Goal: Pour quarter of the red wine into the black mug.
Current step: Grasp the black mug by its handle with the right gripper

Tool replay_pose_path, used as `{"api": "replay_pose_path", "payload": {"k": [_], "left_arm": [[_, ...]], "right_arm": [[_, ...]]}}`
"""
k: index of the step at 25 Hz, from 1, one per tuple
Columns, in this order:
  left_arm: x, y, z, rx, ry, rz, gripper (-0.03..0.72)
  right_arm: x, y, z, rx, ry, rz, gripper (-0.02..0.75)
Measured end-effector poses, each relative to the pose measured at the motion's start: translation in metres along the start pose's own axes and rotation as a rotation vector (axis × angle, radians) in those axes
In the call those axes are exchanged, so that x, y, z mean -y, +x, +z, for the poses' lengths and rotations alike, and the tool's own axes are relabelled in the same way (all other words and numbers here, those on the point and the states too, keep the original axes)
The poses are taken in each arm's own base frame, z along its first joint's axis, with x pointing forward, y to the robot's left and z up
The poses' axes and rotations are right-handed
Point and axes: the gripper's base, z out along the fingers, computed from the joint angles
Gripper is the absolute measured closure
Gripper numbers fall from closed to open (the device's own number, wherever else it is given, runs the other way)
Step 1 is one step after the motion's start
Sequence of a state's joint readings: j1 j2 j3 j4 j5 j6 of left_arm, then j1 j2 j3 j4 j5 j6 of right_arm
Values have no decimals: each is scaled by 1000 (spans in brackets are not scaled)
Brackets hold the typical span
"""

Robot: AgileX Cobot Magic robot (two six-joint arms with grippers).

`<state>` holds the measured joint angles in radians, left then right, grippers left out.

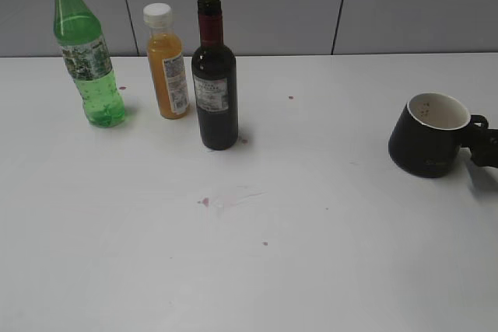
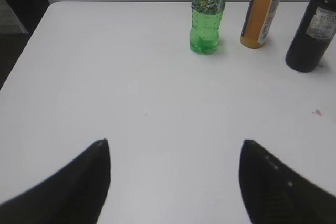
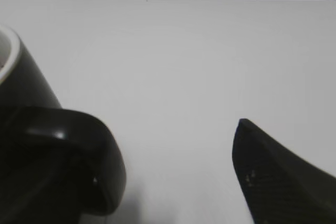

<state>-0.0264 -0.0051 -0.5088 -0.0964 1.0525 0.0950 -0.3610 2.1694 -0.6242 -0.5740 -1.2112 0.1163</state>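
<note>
Three bottles stand near the table's far left corner: one green, one orange juice, one red wine bottle. One black mug sits by the right edge, its handle at the parted right gripper. Left gripper hangs open.

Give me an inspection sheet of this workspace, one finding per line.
Surface: white tabletop, small reddish spots near its middle.
Job's things: dark glass wine bottle, upright and uncapped; black ceramic mug with white interior, upright at the right.
Clutter: green plastic bottle and orange juice bottle, both capped, left of the wine.
Grippers: left claw open over bare table; right claw open, its left finger against the mug handle.
Cables: nothing seen.
Surroundings: grey panelled wall.
</note>
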Motion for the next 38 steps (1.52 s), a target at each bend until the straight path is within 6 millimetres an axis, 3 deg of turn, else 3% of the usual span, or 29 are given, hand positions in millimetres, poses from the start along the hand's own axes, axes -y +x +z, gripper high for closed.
{"api": "replay_pose_path", "payload": {"k": [12, 24, 29, 38], "left_arm": [[0, 0, 0, 0, 0, 0, 117], [0, 0, 0, 0, 0, 0, 117], [0, 0, 0, 0, 0, 0, 117], [0, 0, 0, 0, 0, 0, 117]], "right_arm": [[4, 6, 17, 23, -59, -22, 172], [1, 2, 18, 20, -93, -8, 494], [1, 2, 18, 9, -100, 5, 696], [-8, -10, 15, -10, -184, -38, 697]]}}
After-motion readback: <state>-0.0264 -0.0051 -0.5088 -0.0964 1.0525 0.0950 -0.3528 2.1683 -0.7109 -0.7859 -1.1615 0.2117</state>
